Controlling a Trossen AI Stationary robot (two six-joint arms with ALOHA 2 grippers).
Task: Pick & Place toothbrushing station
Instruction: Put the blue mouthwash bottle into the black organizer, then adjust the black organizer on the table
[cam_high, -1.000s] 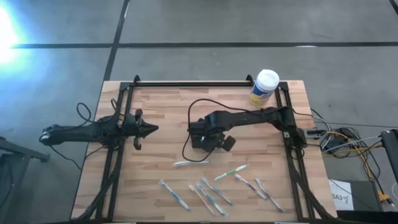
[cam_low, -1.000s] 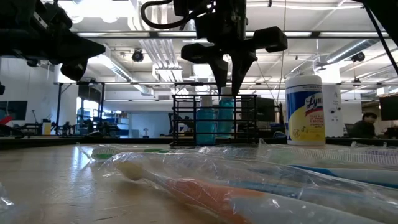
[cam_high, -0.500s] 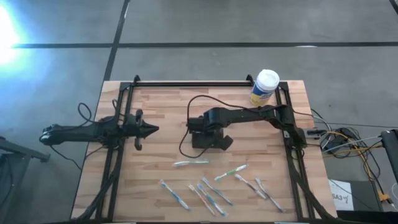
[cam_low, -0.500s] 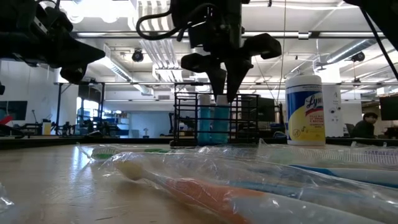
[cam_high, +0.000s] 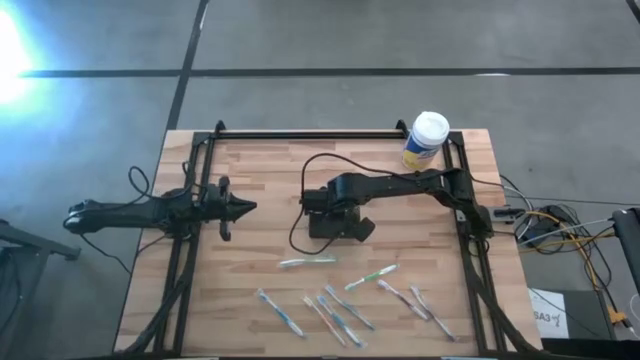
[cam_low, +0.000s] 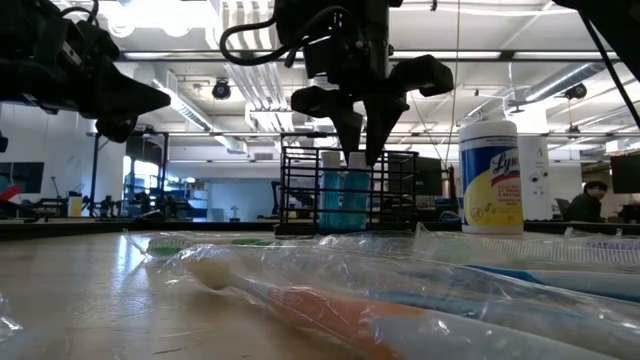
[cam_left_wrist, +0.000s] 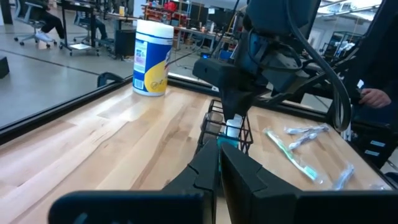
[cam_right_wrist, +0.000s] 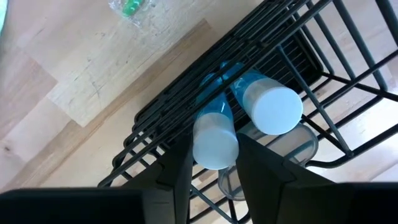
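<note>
The toothbrushing station, a black wire caddy, stands on the wooden table near its middle and holds two blue tubes with white caps. My right gripper points straight down over it, open. Its fingers stand on either side of one tube's cap; the other tube stands beside it. My left gripper waits shut at the table's left, pointing level toward the caddy. My right gripper comes from above, one finger on each side of the white cap of the tube standing in the caddy. Whether the fingers touch the cap, I cannot tell.
A white-capped, yellow-labelled canister stands at the far right corner. Several wrapped toothbrushes lie along the near half of the table, one just in front of the caddy. A cable loops beside the caddy. A person sits in the room beyond.
My right gripper's fingers have parted a little over the tube's cap. The tube under them has come closer to the other tube and stands in the caddy.
</note>
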